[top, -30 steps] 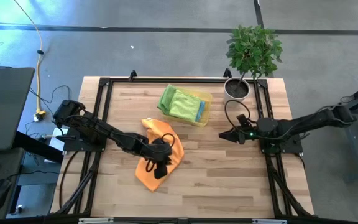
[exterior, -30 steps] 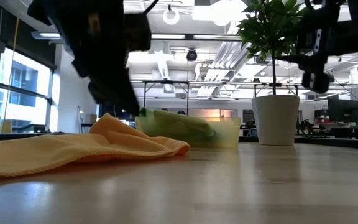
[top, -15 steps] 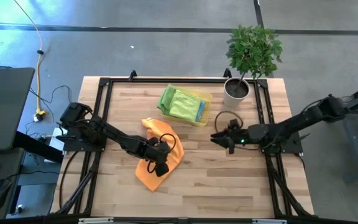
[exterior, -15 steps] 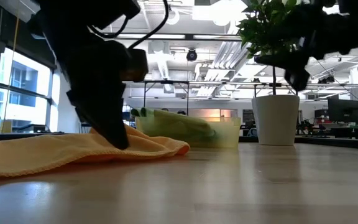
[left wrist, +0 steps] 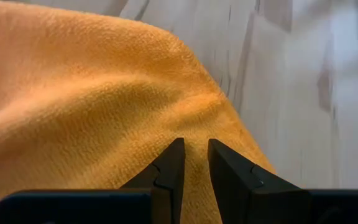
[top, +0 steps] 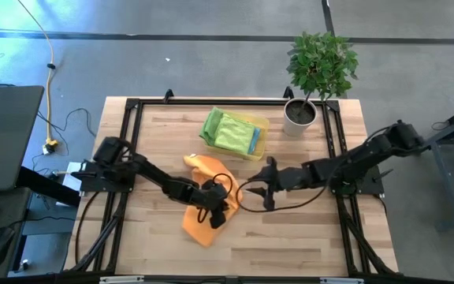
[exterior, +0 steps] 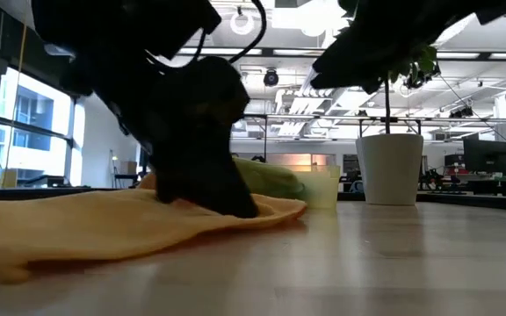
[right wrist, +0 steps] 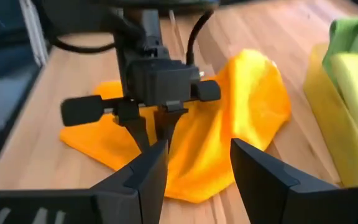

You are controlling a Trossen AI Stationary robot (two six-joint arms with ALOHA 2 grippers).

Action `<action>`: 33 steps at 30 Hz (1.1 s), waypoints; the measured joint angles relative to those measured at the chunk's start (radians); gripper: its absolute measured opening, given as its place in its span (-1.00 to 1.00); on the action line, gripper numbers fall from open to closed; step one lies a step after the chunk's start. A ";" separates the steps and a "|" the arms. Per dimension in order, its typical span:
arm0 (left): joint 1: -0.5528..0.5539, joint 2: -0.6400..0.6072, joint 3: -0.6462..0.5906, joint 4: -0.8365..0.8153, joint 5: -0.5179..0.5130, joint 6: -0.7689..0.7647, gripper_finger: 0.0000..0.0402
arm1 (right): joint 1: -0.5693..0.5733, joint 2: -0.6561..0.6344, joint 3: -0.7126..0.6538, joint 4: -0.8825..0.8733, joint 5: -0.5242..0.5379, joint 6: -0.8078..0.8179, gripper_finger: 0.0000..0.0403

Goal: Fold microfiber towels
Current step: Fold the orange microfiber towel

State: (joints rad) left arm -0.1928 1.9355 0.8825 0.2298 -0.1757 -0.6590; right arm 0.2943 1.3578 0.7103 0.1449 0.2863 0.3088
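Note:
An orange towel (top: 199, 229) lies rumpled on the wooden table, left of its middle; it also shows in the low view (exterior: 77, 228) and the right wrist view (right wrist: 253, 93). My left gripper (top: 221, 214) stands on the towel near its right edge, fingers nearly shut, pressing on the cloth (left wrist: 192, 155) without gripping it. My right gripper (top: 263, 194) is open and empty (right wrist: 197, 168), just right of the towel, facing my left gripper (right wrist: 154, 140). The other towels, green, yellow and teal, lie in a yellow tray (top: 258, 146). My left gripper presses on the orange towel (left wrist: 194, 127) with its two fingers, close to the towel's right edge. The fingers (right wrist: 143, 134) come from above, pointing down. The towel lies slack on the table around them.
The yellow tray stands at the far middle of the table. A potted plant (top: 299, 112) stands at the far right corner. Black frame rails run along the table's left and right sides. Bare wood lies near the front edge (top: 290, 244).
My left gripper has gone toward the table's right edge and down onto the orange towel, and the towel has slid rightward with it. My right gripper has gone toward the table's left, from the right rail to just beside the towel.

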 joint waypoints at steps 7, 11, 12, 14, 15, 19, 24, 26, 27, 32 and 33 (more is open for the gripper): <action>0.038 0.042 0.011 0.141 0.014 0.013 -0.67 | -0.002 0.075 0.091 -0.139 0.003 0.000 -0.17; 0.051 0.030 0.041 0.144 0.061 0.048 -0.67 | -0.002 0.096 0.094 -0.154 0.003 0.038 -0.17; 0.052 0.020 0.047 0.145 0.092 0.051 -0.67 | -0.002 0.099 0.094 -0.156 0.002 0.058 -0.17; 0.045 -0.009 0.058 0.121 0.140 0.051 -0.67 | 0.001 0.103 0.094 -0.159 0.001 0.086 -0.17; 0.037 -0.018 0.068 0.117 0.157 0.052 -0.67 | 0.002 0.107 0.094 -0.152 -0.005 0.099 -0.17; 0.003 -0.091 0.074 -0.031 0.215 0.071 -0.67 | 0.021 0.128 0.094 -0.155 -0.032 0.112 -0.17; -0.053 -0.203 0.074 -0.300 0.288 -0.009 -0.67 | 0.040 0.216 0.094 -0.099 -0.030 0.130 -0.17; -0.076 -0.237 0.074 -0.361 0.296 -0.068 -0.67 | 0.041 0.263 0.094 -0.058 -0.028 0.138 -0.17; -0.088 -0.253 0.074 -0.395 0.296 -0.089 -0.67 | 0.040 0.293 0.094 -0.017 -0.028 0.138 -0.17; -0.150 -0.305 0.072 -0.537 0.234 -0.140 -0.67 | 0.029 0.415 0.094 0.151 -0.020 0.140 -0.17; -0.160 -0.308 0.072 -0.556 0.220 -0.159 -0.67 | 0.027 0.435 0.094 0.164 -0.020 0.145 -0.17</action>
State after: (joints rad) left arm -0.3528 1.6276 0.9541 -0.3263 0.0441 -0.8180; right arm 0.3213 1.7926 0.8040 0.3087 0.2663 0.4534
